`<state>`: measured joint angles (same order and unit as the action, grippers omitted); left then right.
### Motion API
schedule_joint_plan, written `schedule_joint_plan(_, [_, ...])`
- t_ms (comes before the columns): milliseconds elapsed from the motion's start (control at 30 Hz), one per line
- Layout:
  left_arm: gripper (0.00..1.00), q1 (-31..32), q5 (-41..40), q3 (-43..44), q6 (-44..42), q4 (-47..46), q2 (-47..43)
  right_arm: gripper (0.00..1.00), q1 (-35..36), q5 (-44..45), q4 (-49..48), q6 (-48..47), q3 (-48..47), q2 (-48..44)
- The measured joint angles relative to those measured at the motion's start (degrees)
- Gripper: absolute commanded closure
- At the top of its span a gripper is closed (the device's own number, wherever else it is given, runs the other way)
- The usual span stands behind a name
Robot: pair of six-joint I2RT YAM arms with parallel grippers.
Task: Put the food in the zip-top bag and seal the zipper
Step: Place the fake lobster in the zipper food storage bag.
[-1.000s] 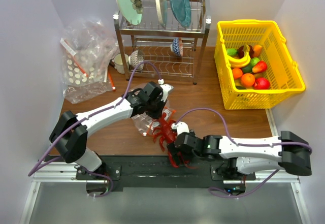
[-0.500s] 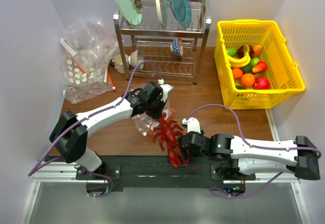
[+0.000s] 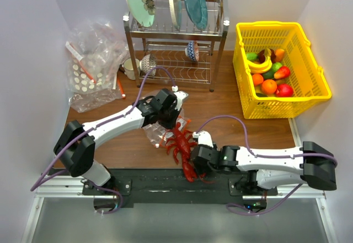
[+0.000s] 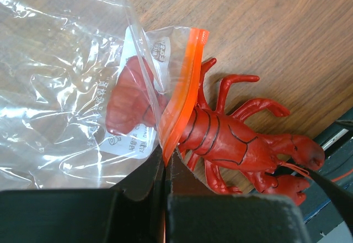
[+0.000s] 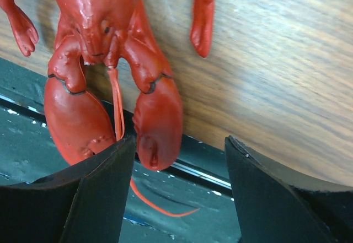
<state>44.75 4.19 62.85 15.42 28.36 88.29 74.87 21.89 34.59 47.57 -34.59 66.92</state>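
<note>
The glossy red lobster (image 3: 181, 145) lies on the wooden table with its tail inside the mouth of the clear zip-top bag (image 3: 156, 132). In the left wrist view the tail shows through the bag (image 4: 66, 88) and the body (image 4: 231, 141) sticks out. My left gripper (image 4: 165, 157) is shut on the orange zipper edge (image 4: 182, 94); it also shows in the top view (image 3: 171, 112). My right gripper (image 5: 179, 155) is open at the lobster's claws (image 5: 157, 122), which reach over the table's front edge; it also shows in the top view (image 3: 194, 160). An orange (image 3: 268, 86) and a green fruit (image 3: 252, 57) lie in the basket.
A yellow basket (image 3: 320, 86) of toy fruit stands at the right. A metal dish rack (image 3: 176, 39) with plates is at the back. A heap of clear dotted plastic bags (image 3: 91, 66) lies at the back left. The black base rail (image 3: 154, 179) runs along the near edge.
My right gripper swung right, away from the lobster, then came back left to its claws. The lobster stayed where it was. The left gripper held still.
</note>
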Motion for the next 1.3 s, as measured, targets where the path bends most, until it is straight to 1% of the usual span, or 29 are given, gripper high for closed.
schedule_joint_plan(133, [1.00,0.00,-0.09,0.00,-0.02,0.00,0.00,0.35,0.00,-0.42,-2.40,-0.13,0.04,3.26])
schedule_joint_plan(267, [1.00,0.00,-0.20,0.00,-0.02,0.00,0.00,0.47,0.02,0.22,-4.22,-0.20,-0.35,8.17])
schedule_joint_plan(300, [1.00,0.00,-0.22,0.00,-0.02,0.00,0.00,0.58,0.02,0.44,-4.76,-0.24,-0.59,8.57])
schedule_joint_plan(367, [1.00,0.00,-0.31,0.00,-0.02,0.00,0.00,0.71,0.00,0.92,-5.77,-0.20,-0.76,9.09])
schedule_joint_plan(400, [1.00,0.00,-0.37,0.00,-0.02,0.00,0.00,0.80,0.07,0.83,-6.23,-0.02,-0.92,9.16])
schedule_joint_plan(500, [1.00,0.00,-0.50,0.00,-0.04,0.00,0.00,0.90,0.11,1.03,-6.78,-0.44,-0.96,8.98])
schedule_joint_plan(567, [1.00,0.00,-0.59,0.00,-0.04,0.00,0.00,0.93,0.09,1.14,-6.40,-1.03,-0.96,8.28])
schedule_joint_plan(633, [1.00,0.00,-0.59,0.00,-0.07,-0.02,0.00,0.94,0.07,1.29,-5.33,-1.77,-0.96,5.86])
schedule_joint_plan(833, [1.00,0.00,-0.63,0.02,-0.09,0.00,0.00,0.93,0.00,3.15,-1.36,-4.83,-1.09,-5.62])
schedule_joint_plan(900, [1.00,0.00,-0.63,0.04,-0.07,0.07,0.00,0.94,0.00,3.26,-0.72,-5.90,-1.18,-7.48])
schedule_joint_plan(1000, [1.00,0.00,-0.63,0.50,-0.04,0.61,0.13,0.94,0.00,3.21,0.17,-7.43,-1.86,-7.43])
schedule_joint_plan(1100, [1.00,0.00,-0.61,2.25,-0.04,1.09,1.16,0.95,0.24,3.10,0.59,-8.68,-3.17,-5.31])
schedule_joint_plan(1300, [1.00,0.00,-0.94,5.20,-0.07,2.19,3.78,0.94,2.91,4.44,0.85,-10.25,-5.77,-2.56])
